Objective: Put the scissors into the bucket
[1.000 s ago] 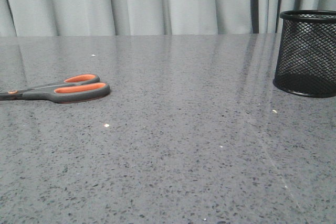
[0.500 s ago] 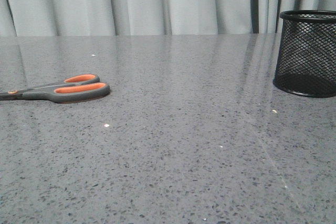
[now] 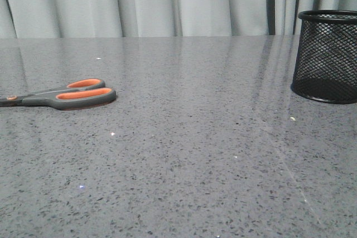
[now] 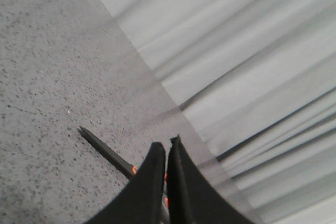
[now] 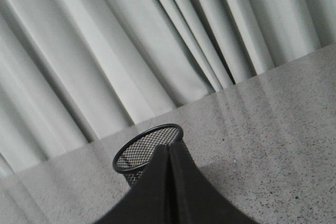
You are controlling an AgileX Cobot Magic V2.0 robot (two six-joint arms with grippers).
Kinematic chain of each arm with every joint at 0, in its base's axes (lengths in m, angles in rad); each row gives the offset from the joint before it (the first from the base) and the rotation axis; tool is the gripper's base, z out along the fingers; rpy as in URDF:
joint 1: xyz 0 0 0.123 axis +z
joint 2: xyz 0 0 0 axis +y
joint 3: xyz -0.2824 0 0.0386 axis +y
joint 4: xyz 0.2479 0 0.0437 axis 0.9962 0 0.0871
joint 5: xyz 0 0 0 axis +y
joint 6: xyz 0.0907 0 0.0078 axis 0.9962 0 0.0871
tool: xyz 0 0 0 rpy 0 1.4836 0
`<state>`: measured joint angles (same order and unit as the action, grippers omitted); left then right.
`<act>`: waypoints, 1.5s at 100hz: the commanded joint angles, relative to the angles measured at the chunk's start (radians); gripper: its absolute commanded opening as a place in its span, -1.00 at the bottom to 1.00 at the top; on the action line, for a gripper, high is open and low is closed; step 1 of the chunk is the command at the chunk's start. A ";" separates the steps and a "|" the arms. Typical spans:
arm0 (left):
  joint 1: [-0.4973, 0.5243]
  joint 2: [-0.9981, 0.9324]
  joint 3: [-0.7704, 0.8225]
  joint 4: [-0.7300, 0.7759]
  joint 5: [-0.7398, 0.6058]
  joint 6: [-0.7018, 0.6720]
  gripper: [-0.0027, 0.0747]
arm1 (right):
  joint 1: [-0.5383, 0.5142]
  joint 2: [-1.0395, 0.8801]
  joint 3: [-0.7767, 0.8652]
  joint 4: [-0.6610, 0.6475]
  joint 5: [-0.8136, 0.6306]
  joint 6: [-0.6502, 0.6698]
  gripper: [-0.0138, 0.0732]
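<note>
Where the grey speckled table [image 3: 189, 154] runs back to meet the pale pleated curtain [image 3: 150, 1], its polished top picks up faint vertical reflections of the folds, and a few small white specks dot the stone. The scissors [image 3: 61, 97] lie flat on the left side of the table, orange-lined loops toward the middle and the blades running off the left edge of the front view. The bucket [image 3: 326, 57] stands upright far over on the right, well apart from the scissors, its black mesh partly cut off by the frame edge. Neither arm shows from the front. In the left wrist view the left gripper [image 4: 166, 148] has its two dark fingers drawn nearly together with only a thin slit between them and nothing held; the scissors' blade tip lies on the table beyond, the handles mostly hidden behind the fingers. In the right wrist view the right gripper [image 5: 169, 148] has its fingers pressed together, holding nothing, with the bucket's open rim showing just past the tips and the curtain hanging behind.
</note>
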<state>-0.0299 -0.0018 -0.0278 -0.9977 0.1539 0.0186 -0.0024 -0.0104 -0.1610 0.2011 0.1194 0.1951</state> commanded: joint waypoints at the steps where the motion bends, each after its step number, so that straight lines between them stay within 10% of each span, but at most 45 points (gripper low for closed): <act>1: 0.000 -0.001 -0.087 -0.016 0.027 0.096 -0.98 | -0.001 -0.006 -0.103 -0.085 0.054 -0.015 -0.83; 27: 0.000 0.227 -0.327 0.003 0.276 0.448 -0.94 | 0.031 0.133 -0.310 -0.155 0.323 -0.236 -0.83; 47: -0.006 0.467 -0.546 0.007 0.439 0.756 -0.29 | 0.062 0.228 -0.422 -0.155 0.441 -0.292 -0.61; 73: -0.065 0.687 -0.760 0.125 0.457 0.839 -0.15 | 0.082 0.266 -0.467 -0.149 0.434 -0.292 0.32; 121: -0.439 1.045 -1.151 1.083 0.802 0.839 -0.13 | 0.133 0.266 -0.467 -0.145 0.409 -0.292 0.32; 150: -0.525 1.109 -1.153 1.048 0.795 0.803 -0.05 | 0.142 0.266 -0.467 -0.145 0.409 -0.292 0.32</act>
<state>-0.5458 1.0974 -1.1484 0.0719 0.9607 0.8409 0.1373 0.2331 -0.5934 0.0574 0.6170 -0.0862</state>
